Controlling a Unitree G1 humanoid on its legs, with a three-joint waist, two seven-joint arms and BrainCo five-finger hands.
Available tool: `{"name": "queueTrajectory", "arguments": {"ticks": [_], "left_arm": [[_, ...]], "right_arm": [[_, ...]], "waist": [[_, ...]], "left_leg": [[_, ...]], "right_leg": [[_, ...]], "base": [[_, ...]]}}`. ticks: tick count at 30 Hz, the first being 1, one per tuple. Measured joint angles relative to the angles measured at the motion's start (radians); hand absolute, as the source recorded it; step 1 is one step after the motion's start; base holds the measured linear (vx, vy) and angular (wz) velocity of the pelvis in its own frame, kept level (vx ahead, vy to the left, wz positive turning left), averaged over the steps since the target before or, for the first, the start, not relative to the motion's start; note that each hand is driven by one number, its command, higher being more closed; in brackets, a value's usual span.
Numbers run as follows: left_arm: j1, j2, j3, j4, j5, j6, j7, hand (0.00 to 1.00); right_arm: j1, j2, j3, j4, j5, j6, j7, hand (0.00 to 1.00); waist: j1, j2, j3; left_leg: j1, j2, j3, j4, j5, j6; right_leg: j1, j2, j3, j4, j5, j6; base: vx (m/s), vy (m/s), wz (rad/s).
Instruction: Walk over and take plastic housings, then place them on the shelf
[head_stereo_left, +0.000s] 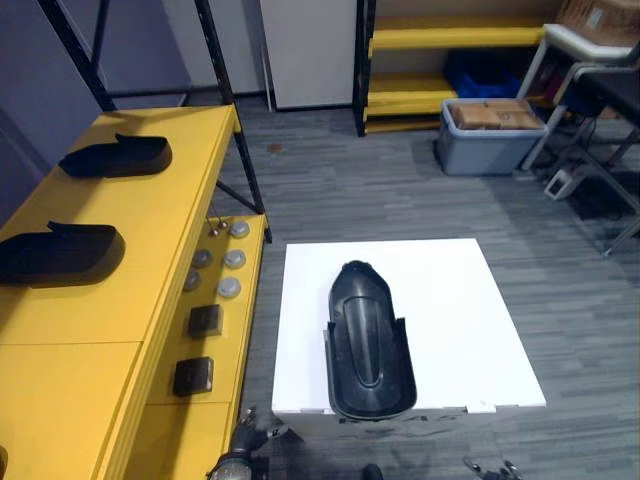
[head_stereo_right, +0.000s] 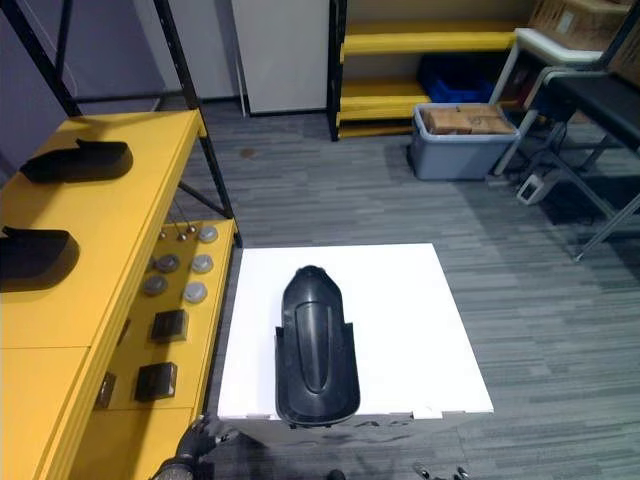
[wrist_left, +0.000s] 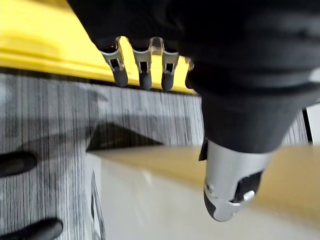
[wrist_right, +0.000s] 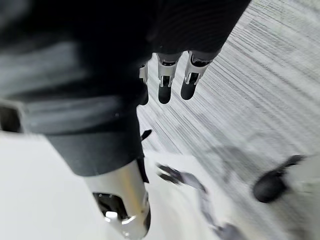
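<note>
Left hand (wrist_left: 144, 70), right hand (wrist_right: 167, 80) — fingers relaxed

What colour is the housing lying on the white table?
The housing is black; it shows best in the left eye view.

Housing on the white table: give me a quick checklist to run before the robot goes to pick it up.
1. Housing lies alone on the white table, nothing on it: ok.
2. Left hand empty, fingers relaxed: ok.
3. Right hand empty, fingers relaxed: ok.
4. Hands up at the housing: not ok, both hang low by the table's near edge.
5. Bare room on the yellow shelf, on the robot's side of the near shelved housing: ok.
</note>
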Motion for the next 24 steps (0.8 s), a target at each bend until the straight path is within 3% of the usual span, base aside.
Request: {"name": "queueTrajectory", "arguments": {"ticks": [3,6,9,12,17,21,24], "left_arm": [[0.042,0.009,0.016,-0.03,0.0,0.0,-0.003,0.0],[0.07,0.012,0.016,-0.041,0.0,0.0,-0.016,0.0],[0.075,0.006,0.013,-0.041,-0.001,-0.001,-0.027,0.0],[0.074,-0.006,0.005,-0.035,-0.003,-0.004,-0.032,0.0],[0.073,0.001,-0.047,-0.028,-0.003,-0.012,-0.06,0.0],[0.069,0.006,-0.078,-0.015,-0.002,-0.018,-0.069,0.0],[0.065,0.008,-0.088,-0.007,-0.002,-0.021,-0.069,0.0]], "right_arm": [[0.034,-0.02,-0.046,-0.254,0.001,0.009,-0.024,0.0],[0.055,-0.095,-0.056,-0.572,-0.01,0.009,-0.045,0.0],[0.042,-0.141,-0.054,-0.728,-0.021,-0.001,-0.047,0.0],[-0.025,-0.162,-0.025,-0.807,-0.011,-0.034,-0.037,0.0],[-0.052,-0.204,0.229,-0.939,0.009,-0.084,0.053,0.0],[-0.065,-0.221,0.409,-0.94,-0.001,-0.096,0.126,0.0],[-0.065,-0.219,0.474,-0.923,-0.025,-0.095,0.16,0.0]], "waist": [[-0.004,-0.007,-0.006],[-0.015,-0.015,-0.023],[-0.015,-0.018,-0.035],[-0.019,-0.022,-0.038],[-0.022,-0.028,-0.041],[-0.013,-0.037,-0.045],[0.003,-0.037,-0.045]], "left_leg": [[-0.005,-0.007,0.004,-0.008,0.003,0.006],[-0.004,-0.003,0.002,-0.01,0.003,0.006],[0.006,0.005,0.002,-0.012,0.004,0.006],[0.012,0.011,0.001,-0.011,0.005,0.004],[0.025,0.012,-0.009,-0.009,0.005,0.003],[0.023,0.008,-0.04,-0.01,0.01,0.003],[0.022,0.005,-0.063,-0.016,0.016,0.004]], "right_leg": [[-0.009,-0.007,0.0,0.001,0.001,0.01],[-0.012,-0.003,-0.002,0.001,0.0,0.012],[-0.008,0.006,-0.002,0.0,0.0,0.012],[-0.003,0.013,-0.002,0.0,0.0,0.012],[0.017,0.013,-0.008,-0.007,0.0,0.011],[0.026,0.007,-0.037,-0.022,0.001,0.011],[0.038,0.003,-0.06,-0.037,0.003,0.008]], "base": [[-0.05,0.067,-0.03],[-0.01,0.015,0.0],[0.03,-0.034,-0.02],[0.0,-0.042,-0.01],[-0.02,-0.005,0.04],[-0.03,-0.011,0.2],[0.01,-0.018,0.25]]}}
